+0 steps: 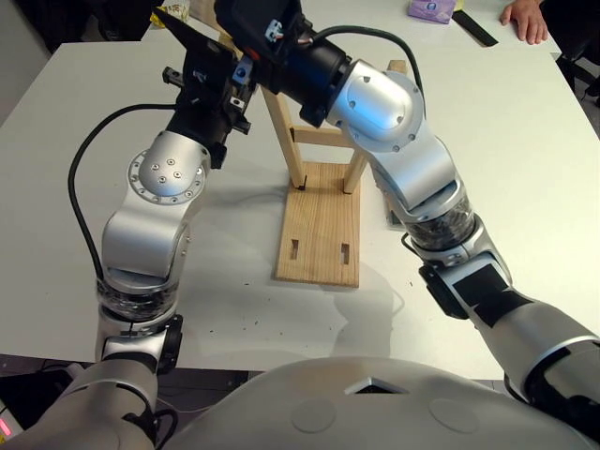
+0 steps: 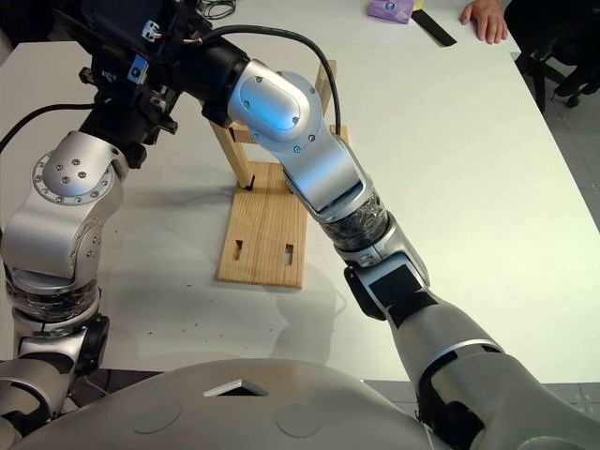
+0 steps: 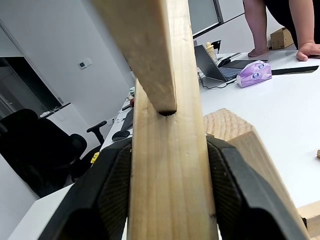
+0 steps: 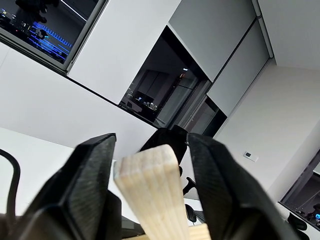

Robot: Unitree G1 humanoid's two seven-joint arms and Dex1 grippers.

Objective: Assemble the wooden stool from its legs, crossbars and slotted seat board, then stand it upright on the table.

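Mid-table (image 1: 487,141), seat board (image 1: 319,234) lies flat, two legs (image 1: 356,173) and crossbar (image 1: 323,136) standing at its 12 o'clock end. Your left gripper (image 3: 169,165) is clamped on a separate wooden piece beside the 11 o'clock leg (image 1: 289,141). Your right gripper (image 4: 150,165) straddles a wooden end (image 4: 147,190); can't tell if gripped.

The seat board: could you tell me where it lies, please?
Left eye view: the seat board lies flat, central on the table, leg frame standing at its far end.

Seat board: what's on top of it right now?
Two legs stand at the far end of the seat board, joined by a crossbar; the two near slots are empty. The left gripper and right gripper cover the top of the left leg.
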